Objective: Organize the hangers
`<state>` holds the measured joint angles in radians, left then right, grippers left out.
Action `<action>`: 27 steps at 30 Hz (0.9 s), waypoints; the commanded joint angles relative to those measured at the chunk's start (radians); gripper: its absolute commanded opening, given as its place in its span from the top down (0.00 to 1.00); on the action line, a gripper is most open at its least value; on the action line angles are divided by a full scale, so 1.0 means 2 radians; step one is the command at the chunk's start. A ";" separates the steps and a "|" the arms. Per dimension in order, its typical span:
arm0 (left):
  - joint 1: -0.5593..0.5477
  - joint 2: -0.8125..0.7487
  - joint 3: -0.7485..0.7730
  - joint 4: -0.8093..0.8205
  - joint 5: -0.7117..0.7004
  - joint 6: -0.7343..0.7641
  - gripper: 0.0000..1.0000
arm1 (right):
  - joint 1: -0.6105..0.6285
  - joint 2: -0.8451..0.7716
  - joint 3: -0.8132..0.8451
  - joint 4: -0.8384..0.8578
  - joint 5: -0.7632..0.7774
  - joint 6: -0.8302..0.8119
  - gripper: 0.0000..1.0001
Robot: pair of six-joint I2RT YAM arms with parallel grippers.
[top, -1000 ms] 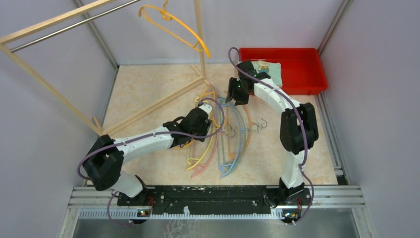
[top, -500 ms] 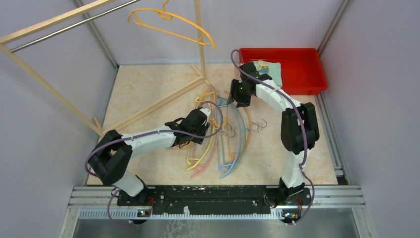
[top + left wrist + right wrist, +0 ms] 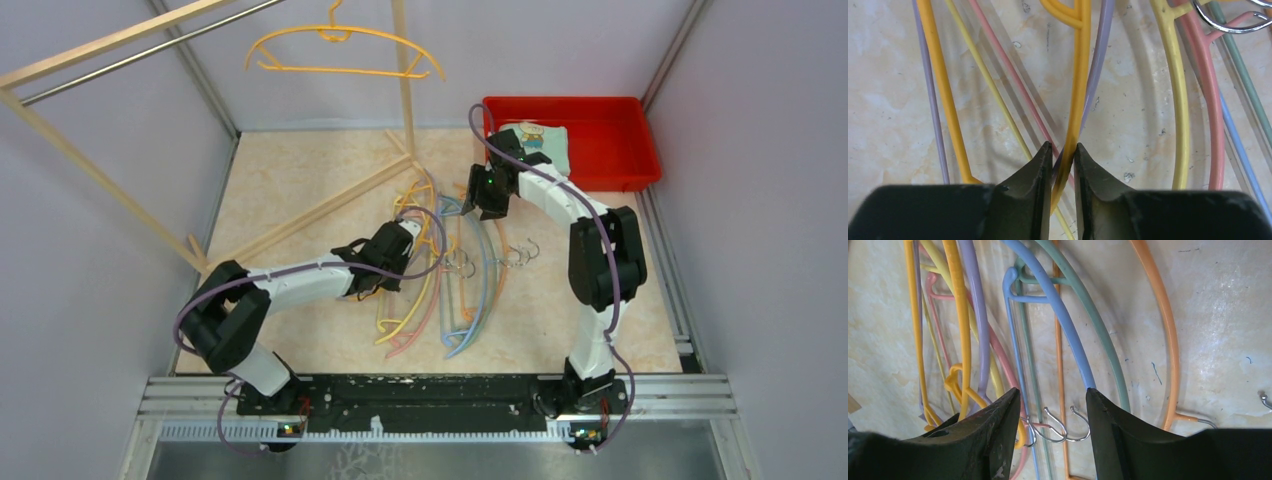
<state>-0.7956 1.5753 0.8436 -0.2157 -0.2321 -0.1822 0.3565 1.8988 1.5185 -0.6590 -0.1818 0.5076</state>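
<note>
Pale marbled bench (image 3: 300, 190), lilac walls around. At the left gripper (image 3: 1062, 148): pinched shut on one thin bar of an orange-yellow hanger (image 3: 1079, 90), low over the bench, just right of the wooden rack (image 3: 406, 100). At the right gripper (image 3: 1053, 390): jaws apart, holding nothing, above a blue hanger (image 3: 1068, 325). Beyond: loose pile of hangers (image 3: 445, 290) flat on the bench, right of the rack. Up beside the rack's post, one yellow hanger (image 3: 334, 36) in the air, hook cut off at the top edge.
</note>
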 commanded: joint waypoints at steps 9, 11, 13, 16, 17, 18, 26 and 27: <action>0.001 -0.043 0.049 -0.049 0.015 0.003 1.00 | -0.005 -0.029 0.000 0.018 0.001 -0.004 0.49; 0.001 -0.057 0.053 -0.053 0.018 0.002 1.00 | -0.005 -0.028 -0.001 0.018 0.001 -0.004 0.49; 0.001 -0.072 0.059 -0.059 0.023 0.002 1.00 | -0.004 -0.027 -0.001 0.017 0.002 -0.004 0.49; 0.000 -0.084 0.078 -0.077 0.035 -0.008 1.00 | -0.005 -0.027 -0.002 0.018 0.001 -0.005 0.49; 0.001 -0.087 0.081 -0.079 0.042 -0.011 1.00 | -0.005 -0.027 -0.003 0.018 0.001 -0.005 0.49; 0.001 -0.092 0.080 -0.076 0.050 -0.015 1.00 | -0.005 -0.026 -0.004 0.019 -0.001 -0.004 0.49; 0.001 -0.109 0.055 -0.032 0.136 -0.049 1.00 | -0.005 -0.024 -0.005 0.023 -0.016 -0.003 0.49; 0.001 -0.113 0.050 -0.020 0.150 -0.052 1.00 | -0.005 -0.026 -0.006 0.027 -0.024 -0.003 0.49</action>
<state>-0.7959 1.3926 0.9611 -0.3576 -0.0513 -0.2451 0.3565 1.8977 1.5043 -0.6502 -0.1905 0.5068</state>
